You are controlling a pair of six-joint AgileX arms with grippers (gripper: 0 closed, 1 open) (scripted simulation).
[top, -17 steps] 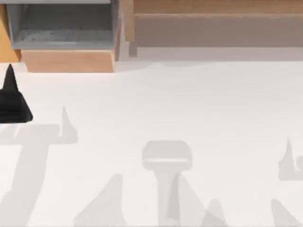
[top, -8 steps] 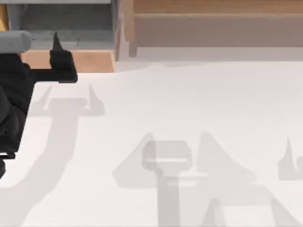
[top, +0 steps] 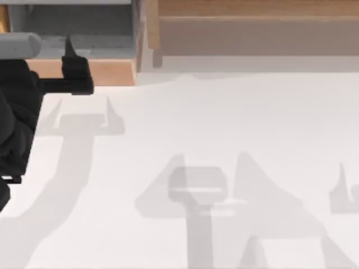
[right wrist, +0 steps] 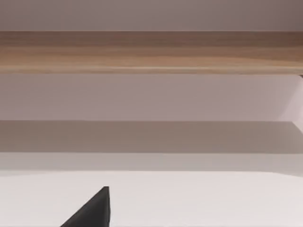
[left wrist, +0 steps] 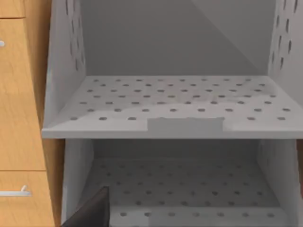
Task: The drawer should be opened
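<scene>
1 drawer (top: pixel 84 72) lies crosswise, front facing the table (top: pixel 224 123); left gripper's (top: pixel 68 66) grip unclear.

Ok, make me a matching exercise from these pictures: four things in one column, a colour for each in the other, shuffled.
Things:
1. left tool
2. perforated shelf
3. table
4. wooden board

Colours:
A. white
B. light brown
C. black
D. grey

Pairs: 1-C, 2-D, 3-A, 4-B
</scene>
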